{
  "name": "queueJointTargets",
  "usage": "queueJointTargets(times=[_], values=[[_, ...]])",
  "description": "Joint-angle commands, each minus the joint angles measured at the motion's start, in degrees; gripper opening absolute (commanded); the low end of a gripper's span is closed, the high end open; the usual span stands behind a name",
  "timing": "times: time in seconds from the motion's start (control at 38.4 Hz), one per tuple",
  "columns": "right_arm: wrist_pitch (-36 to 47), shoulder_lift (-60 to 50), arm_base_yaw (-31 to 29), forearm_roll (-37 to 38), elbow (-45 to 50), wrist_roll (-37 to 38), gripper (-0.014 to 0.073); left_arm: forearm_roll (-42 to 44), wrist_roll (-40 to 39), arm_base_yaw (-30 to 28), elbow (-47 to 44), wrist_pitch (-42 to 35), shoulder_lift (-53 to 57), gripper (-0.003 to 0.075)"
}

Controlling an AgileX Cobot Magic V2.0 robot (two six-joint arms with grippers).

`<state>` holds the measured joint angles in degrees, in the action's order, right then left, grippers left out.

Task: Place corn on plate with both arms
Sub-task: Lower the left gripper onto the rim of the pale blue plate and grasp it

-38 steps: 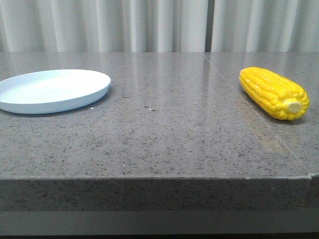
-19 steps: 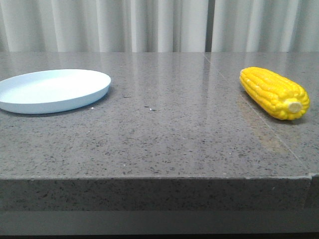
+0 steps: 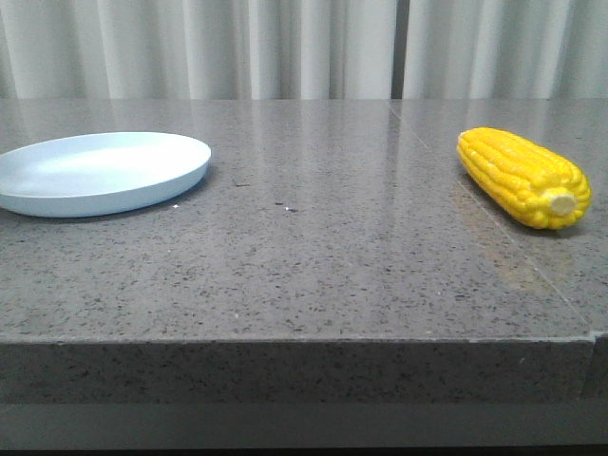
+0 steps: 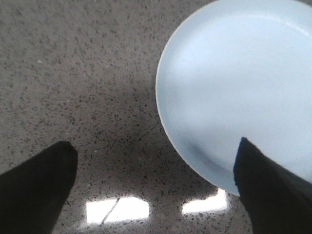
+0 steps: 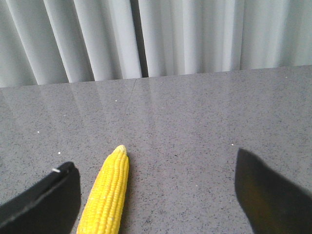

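The yellow corn (image 3: 522, 177) lies on the grey stone table at the right, its pale stub end toward me. In the right wrist view the corn (image 5: 106, 195) lies between the fingers, close to one of them. My right gripper (image 5: 156, 195) is open above it and touches nothing. The pale blue plate (image 3: 100, 172) sits at the left, empty. In the left wrist view the plate (image 4: 239, 87) lies partly under one finger. My left gripper (image 4: 156, 190) is open above the plate's rim and the bare table. Neither gripper shows in the front view.
The table's front edge (image 3: 304, 340) runs across the front view. A seam (image 3: 494, 228) in the stone passes by the corn. White curtains (image 3: 285, 47) hang behind the table's far edge.
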<state>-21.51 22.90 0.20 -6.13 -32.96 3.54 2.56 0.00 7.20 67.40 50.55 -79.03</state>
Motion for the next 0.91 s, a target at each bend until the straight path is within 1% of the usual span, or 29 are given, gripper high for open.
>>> queueJointTargets(times=[0.0, 0.23, 0.39, 0.52, 0.62, 0.7, 0.78, 0.83, 0.86, 0.88], values=[[4.29, 0.79, -0.14, -0.45, -2.17, -0.62, 0.0664, -0.92, 0.00, 0.42, 5.96, 2.46, -4.37, 0.0617], [4.29, 0.79, -0.14, -0.45, -2.17, -0.62, 0.0664, -0.92, 0.00, 0.42, 11.73, 3.38, -15.76, 0.0617], [4.29, 0.79, -0.14, -0.45, -2.17, -0.62, 0.0664, -1.03, 0.00, 0.42, 12.58, 3.51, -18.97, 0.0617], [4.29, 0.79, -0.14, -0.45, -2.17, -0.62, 0.0664, -1.39, 0.00, 0.42, 12.58, 3.64, -19.23, 0.0606], [4.29, 0.79, -0.14, -0.45, -2.17, -0.62, 0.0664, -1.39, 0.00, 0.42, 12.58, 4.05, -19.23, 0.0496], [4.29, 0.79, -0.14, -0.45, -2.17, -0.62, 0.0664, -1.39, 0.00, 0.42, 12.58, 4.05, -19.23, 0.0373], [4.29, 0.79, -0.14, -0.45, -2.17, -0.62, 0.0664, -1.39, 0.00, 0.42, 12.58, 4.05, -19.23, 0.0231], [4.29, 0.79, -0.14, -0.45, -2.17, -0.62, 0.0664, -1.39, 0.00, 0.42, 12.58, 4.05, -19.23, 0.0155], [4.29, 0.79, -0.14, -0.45, -2.17, -0.62, 0.0664, -1.39, 0.00, 0.42, 12.58, 4.05, -19.23, 0.0095], [4.29, 0.79, -0.14, -0.45, -2.17, -0.62, 0.0664, -1.39, 0.00, 0.42, 12.58, 4.05, -19.23, 0.0062]])
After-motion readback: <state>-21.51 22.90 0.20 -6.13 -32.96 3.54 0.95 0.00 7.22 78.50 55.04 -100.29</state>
